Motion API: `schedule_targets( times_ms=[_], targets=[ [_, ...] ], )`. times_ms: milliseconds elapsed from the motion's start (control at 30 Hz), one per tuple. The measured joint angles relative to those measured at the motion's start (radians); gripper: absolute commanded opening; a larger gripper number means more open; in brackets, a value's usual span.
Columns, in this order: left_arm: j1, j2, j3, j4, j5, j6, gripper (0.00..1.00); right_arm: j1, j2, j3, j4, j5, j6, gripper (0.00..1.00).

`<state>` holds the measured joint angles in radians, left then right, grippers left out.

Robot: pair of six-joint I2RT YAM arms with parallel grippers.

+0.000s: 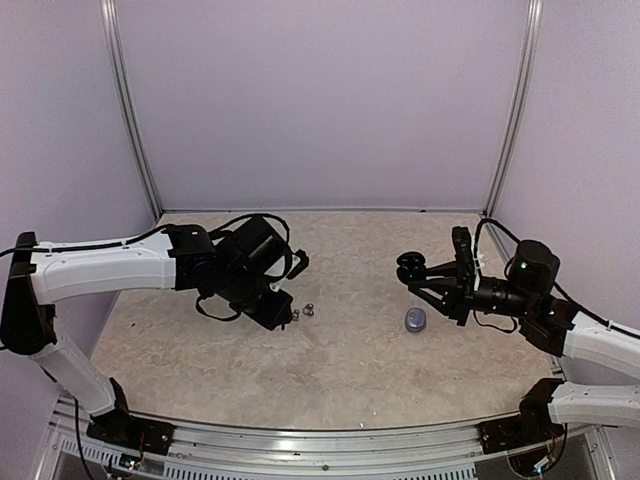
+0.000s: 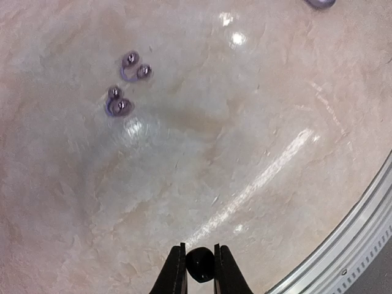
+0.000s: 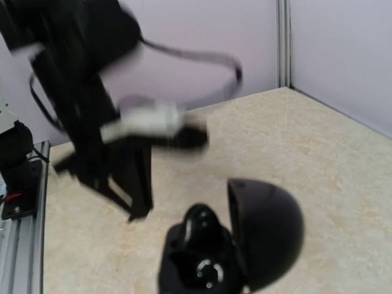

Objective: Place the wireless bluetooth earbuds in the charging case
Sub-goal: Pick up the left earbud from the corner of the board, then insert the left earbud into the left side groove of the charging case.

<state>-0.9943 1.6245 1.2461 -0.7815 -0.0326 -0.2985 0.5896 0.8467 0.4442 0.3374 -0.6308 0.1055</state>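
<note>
- Left claw (image 2: 199, 252) is clenched on a black earbud (image 2: 200, 267).
- Right claw (image 1: 432, 278) grasps the open case (image 3: 245, 242), held off the table (image 1: 340, 385).
- Silvery earbuds (image 2: 118, 104) lie left of centre.

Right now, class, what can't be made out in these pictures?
- Left wrist view: the black piece in the left gripper is partly hidden by its fingers; the grey puck is cut by the top edge.
- Right wrist view: the left arm is motion-blurred; the charging case runs off the bottom edge.
- Top view: the silvery earbuds are too small for detail.
</note>
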Motion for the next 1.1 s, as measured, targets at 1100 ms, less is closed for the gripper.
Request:
schedule_targets(
  times_ms=[1100],
  targets=[
    [-0.22, -0.195, -0.034, 0.906, -0.212, 0.151, 0.0, 0.304, 0.258, 0.158, 0.134, 0.431, -0.176, 0.0]
  ],
)
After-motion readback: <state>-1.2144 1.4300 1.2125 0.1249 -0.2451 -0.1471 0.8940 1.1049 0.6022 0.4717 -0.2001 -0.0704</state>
